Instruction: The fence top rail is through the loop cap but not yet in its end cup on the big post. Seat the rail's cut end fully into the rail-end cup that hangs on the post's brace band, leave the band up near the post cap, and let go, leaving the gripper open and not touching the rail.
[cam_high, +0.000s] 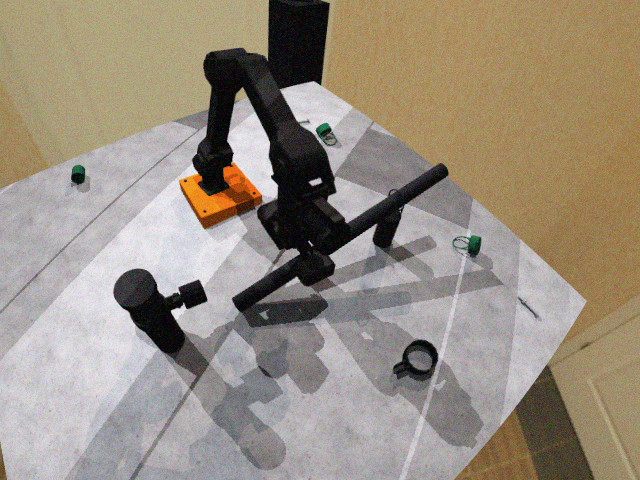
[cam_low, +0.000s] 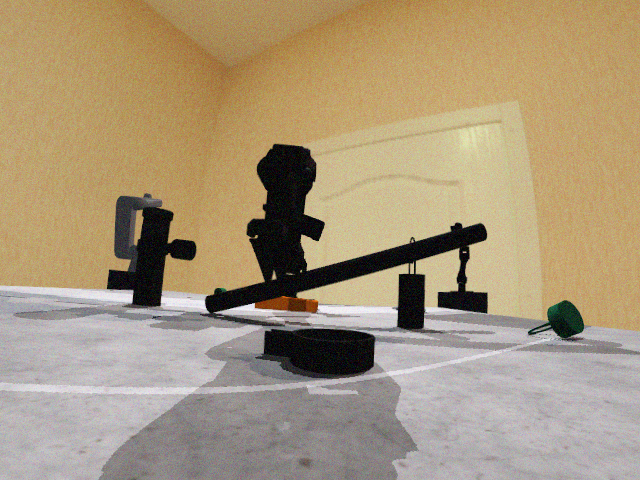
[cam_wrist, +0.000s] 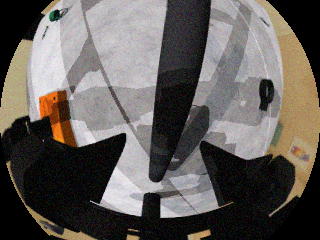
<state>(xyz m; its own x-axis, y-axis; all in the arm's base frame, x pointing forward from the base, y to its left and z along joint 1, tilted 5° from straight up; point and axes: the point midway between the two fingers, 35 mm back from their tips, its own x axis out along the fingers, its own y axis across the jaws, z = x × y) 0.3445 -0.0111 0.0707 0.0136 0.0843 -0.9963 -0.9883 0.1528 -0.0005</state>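
Gripper (cam_high: 310, 258) spread wide, empty, straddling the long black cylindrical rail (cam_high: 392, 201). Rail's lower end sits apart from the black round end cup (cam_high: 192, 294) on the thick black post (cam_high: 147, 310).

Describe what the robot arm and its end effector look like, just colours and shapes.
The arm is matt black with chunky, boxy links and rounded joints, bolted to a flat orange base plate. A small pale mark shows on the wrist housing. The end effector has two broad black fingers. No loose cables are visible.
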